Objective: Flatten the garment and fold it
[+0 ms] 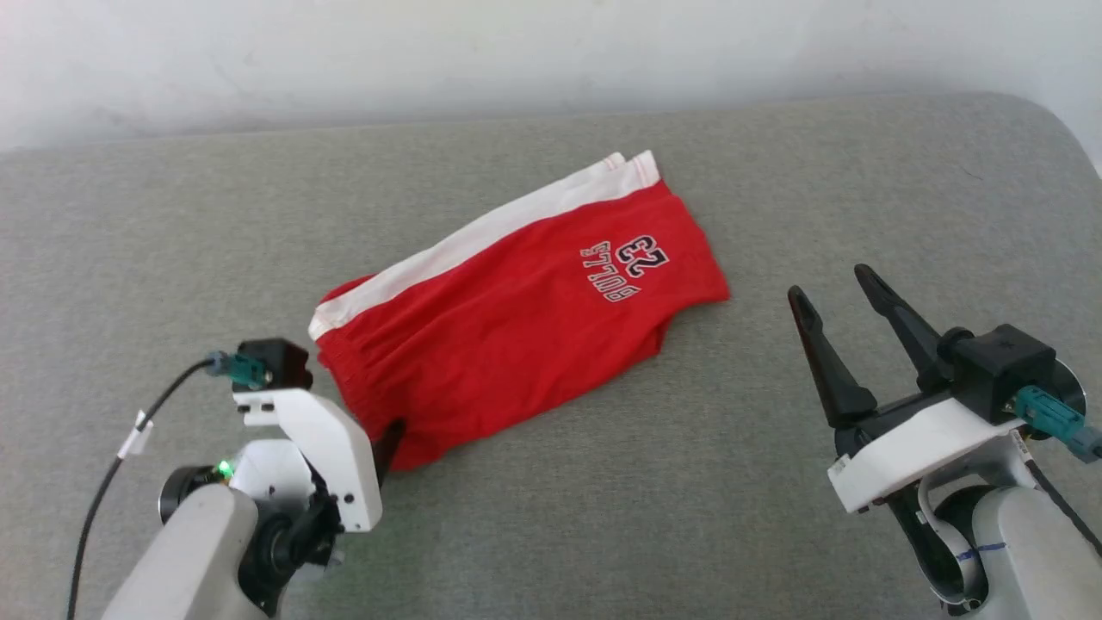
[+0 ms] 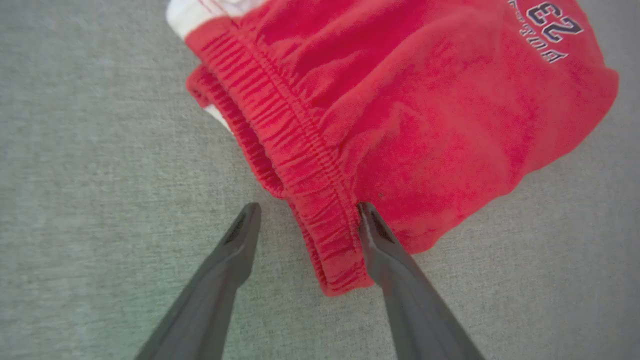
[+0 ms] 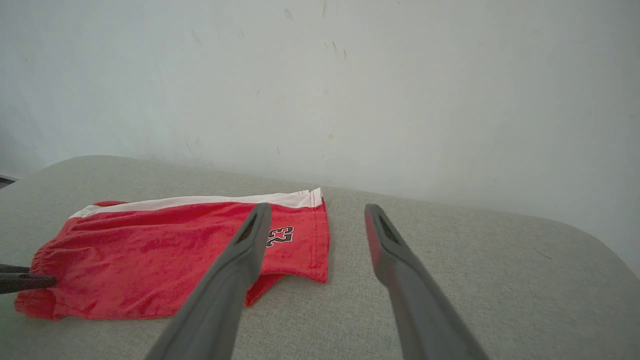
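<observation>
We've got the garment [image 1: 516,319] lying slantwise in the middle of the grey padded surface [image 1: 603,517], mostly flat, its white band [image 1: 482,239] along the far edge and the BULLS 23 print [image 1: 624,267] upside down to us near the right end. At the near left corner the gathered waistband [image 2: 300,165] sits between the spread fingers of the left gripper [image 2: 308,207]: one tip is on bare grey, the other touches red cloth, and nothing is pinched. Off to the right, the right gripper [image 1: 828,282] hangs well apart from the cloth, fingers wide too. A pale wall [image 1: 516,52] runs behind.
</observation>
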